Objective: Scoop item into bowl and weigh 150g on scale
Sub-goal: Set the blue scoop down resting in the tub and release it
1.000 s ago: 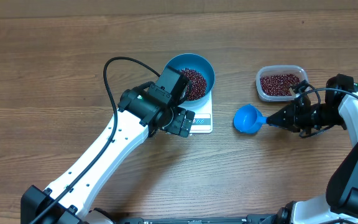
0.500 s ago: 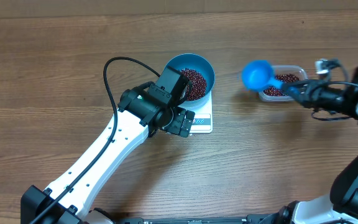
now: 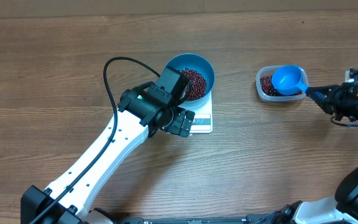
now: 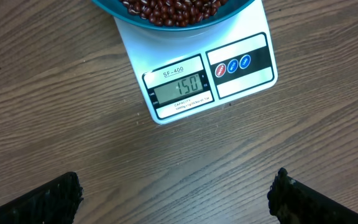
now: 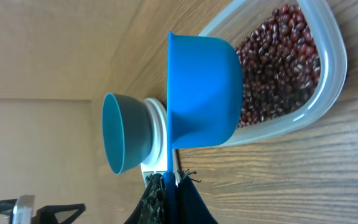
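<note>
Clamped on the scoop [image 3: 288, 79], my right gripper [image 3: 319, 94] has swung it over the upper-right tub [image 3: 263, 91]; left gripper [image 4: 176, 199] gapes empty, scale [image 4: 185, 87] reads 150, so weighing looks done.

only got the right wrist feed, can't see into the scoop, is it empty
observer: yes, overhead shows the scoop bare blue inside, over the tub
operator: what does the scale read
observer: its display shows 150 in the left wrist view, with the bowl of beans on it
operator: left gripper holding anything
observer: no, the left gripper is open and empty
</note>
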